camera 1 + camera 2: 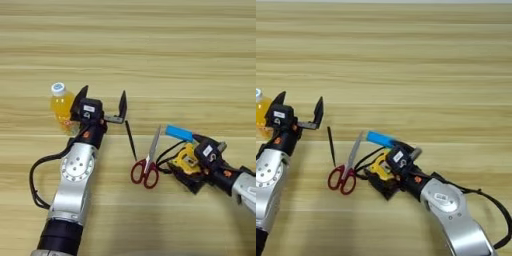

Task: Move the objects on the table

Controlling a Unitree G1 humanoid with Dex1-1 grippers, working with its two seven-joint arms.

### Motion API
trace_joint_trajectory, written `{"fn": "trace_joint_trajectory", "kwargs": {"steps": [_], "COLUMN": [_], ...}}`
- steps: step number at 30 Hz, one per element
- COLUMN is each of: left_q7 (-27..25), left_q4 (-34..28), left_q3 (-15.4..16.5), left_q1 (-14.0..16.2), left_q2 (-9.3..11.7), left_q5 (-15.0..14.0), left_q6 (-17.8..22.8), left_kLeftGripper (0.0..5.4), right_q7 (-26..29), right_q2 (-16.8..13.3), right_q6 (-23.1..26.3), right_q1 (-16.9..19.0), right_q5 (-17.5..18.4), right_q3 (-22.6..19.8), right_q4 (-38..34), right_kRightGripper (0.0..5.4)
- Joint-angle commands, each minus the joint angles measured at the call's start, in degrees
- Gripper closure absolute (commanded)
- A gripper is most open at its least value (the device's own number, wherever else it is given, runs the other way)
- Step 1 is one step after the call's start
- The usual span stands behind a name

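The left gripper (102,102) hovered with its two black fingers spread wide apart, holding nothing, just beside the orange juice bottle (62,109); one finger stood close against the bottle's right side, though whether it touched could not be told, and the other finger stuck up well to the right of it. The bottle stood upright with its white cap on top. Taking the red-handled scissors (147,165) as the landmark, the left gripper was up and to the left of them, and the thin black pen (130,140) lay just to their left, nearly upright in the view, its upper end close under the gripper's right finger. The scissors lay closed, blades pointing away from the robot. The right gripper (387,170) sat just to the right of the scissors, down on the yellow-black tape measure (186,161); whether its fingers were clamped on the tape measure could not be told, since the wrist covered them. A black strap looped from the tape measure toward the scissors' handles. The blue rectangular bar (179,133) lay right of the scissors' blades, just beyond the tape measure. All rested on the wooden table (150,50).
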Motion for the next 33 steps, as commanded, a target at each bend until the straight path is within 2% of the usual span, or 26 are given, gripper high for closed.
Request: {"fn": "trace_joint_trajectory", "kwargs": {"steps": [1,5,16,19,21,28,33], "left_q7": [0.0,-0.1,-0.1,0.0,0.0,0.3,0.4], "left_q4": [1.1,1.6,1.9,1.7,1.7,1.7,1.6], "left_q3": [0.1,0.2,-0.5,-0.7,-0.8,-0.9,-0.9], "left_q1": [-1.0,-1.2,-1.0,-0.9,-0.9,-0.8,-0.8], "left_q2": [0.1,0.0,-0.2,-0.2,-0.1,-0.1,0.0], "left_q5": [0.4,0.2,0.8,1.0,1.1,1.1,1.2], "left_q6": [1.6,2.2,3.0,2.9,2.9,2.8,2.8], "left_kLeftGripper": [0.05,0.05,0.05,0.00,0.00,0.00,0.00], "right_q7": [0.0,0.0,-1.6,-2.1,-2.4,-2.2,-1.6], "right_q2": [-0.8,-0.8,-0.3,0.0,0.1,0.0,-0.4], "right_q6": [2.1,3.4,3.1,2.7,2.5,2.7,3.2], "right_q1": [-0.1,-0.4,-1.5,-1.6,-1.7,-1.5,-0.6], "right_q5": [-1.0,-1.3,-2.4,-2.2,-2.0,-1.9,-0.4], "right_q3": [0.4,0.7,0.5,0.1,-0.2,-0.3,-1.5], "right_q4": [1.4,2.5,5.5,5.7,5.7,5.0,0.8], "right_kRightGripper": [0.00,0.00,0.00,0.63,0.85,0.90,0.90]}}
